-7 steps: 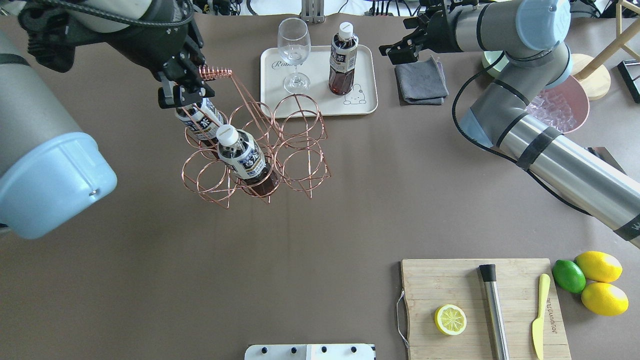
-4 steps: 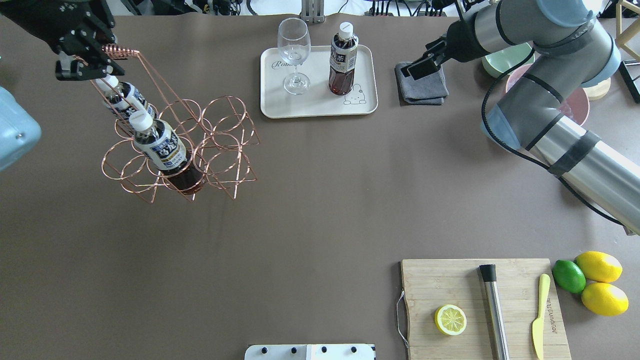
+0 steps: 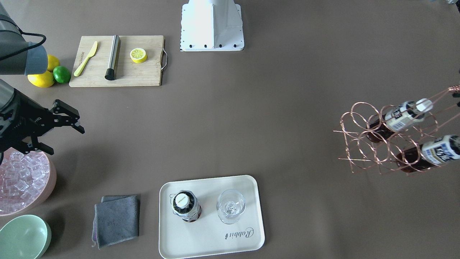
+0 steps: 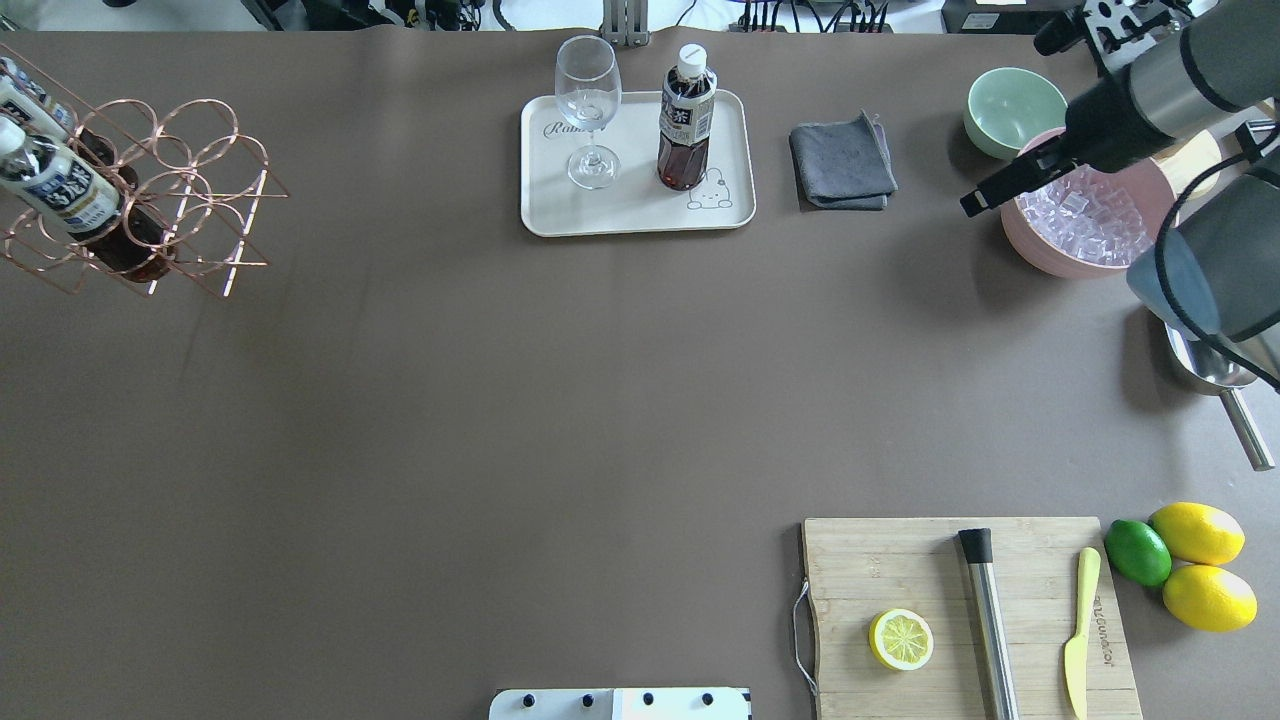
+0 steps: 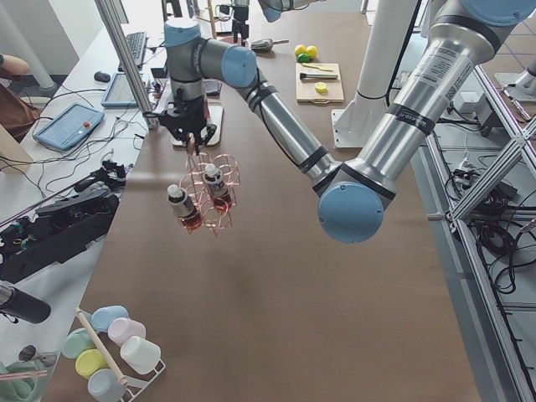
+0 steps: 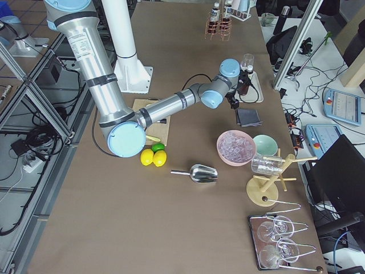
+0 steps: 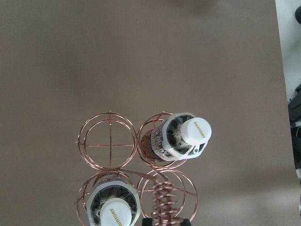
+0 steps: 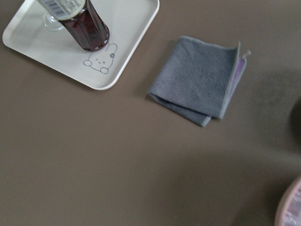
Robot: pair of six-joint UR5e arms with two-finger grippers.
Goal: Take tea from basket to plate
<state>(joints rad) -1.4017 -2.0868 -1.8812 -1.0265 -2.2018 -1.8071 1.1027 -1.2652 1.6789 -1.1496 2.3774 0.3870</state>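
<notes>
One tea bottle (image 4: 686, 120) stands upright on the cream plate (image 4: 640, 212), next to a stemmed glass (image 4: 588, 100); the front-facing view shows it from above (image 3: 185, 207). The copper wire basket (image 4: 150, 200) hangs tilted above the table at the far left, with two more tea bottles (image 3: 402, 115) (image 3: 438, 151) in its ring cells. My left gripper (image 5: 191, 132) is shut on the basket's handle coil (image 7: 162, 207); it is outside the overhead view. My right gripper (image 3: 68, 142) is open and empty, just over the near rim of the pink ice bowl.
A grey cloth (image 4: 842, 160) lies right of the plate. A pink bowl of ice (image 4: 1090, 215), a mint bowl (image 4: 1015, 105) and a metal scoop (image 4: 1215, 380) are at the far right. A cutting board (image 4: 960, 620) with lemon half, muddler and knife is front right.
My left gripper has carried the basket with its two bottles far to the left, away from the plate. My right gripper has drawn back from the cloth to the ice bowl.
</notes>
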